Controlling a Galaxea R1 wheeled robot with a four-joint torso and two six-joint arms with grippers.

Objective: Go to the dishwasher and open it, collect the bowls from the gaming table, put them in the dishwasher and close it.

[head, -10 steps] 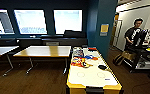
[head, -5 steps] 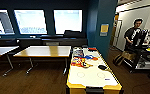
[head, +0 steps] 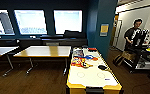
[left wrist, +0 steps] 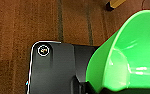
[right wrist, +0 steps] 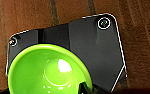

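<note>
In the left wrist view a lime-green bowl (left wrist: 126, 55) fills the near corner, tilted, its rim hanging over the dark robot plate and the brown carpet (left wrist: 21, 25). The left gripper appears to be carrying it, though the grip itself and the gap between the fingers cannot be made out. The right wrist view shows a second green bowl (right wrist: 49, 71), mouth up toward the camera, with a dark part crossing its rim — again seemingly carried, grip unclear.

In the head view, the white-topped gaming table (head: 91, 75) with its yellow edge stands straight ahead, coloured clutter on its far half. A wooden-topped table (head: 44, 51) sits to its left, with open floor (head: 28, 82) in front — a person (head: 133, 33) stands at right.
</note>
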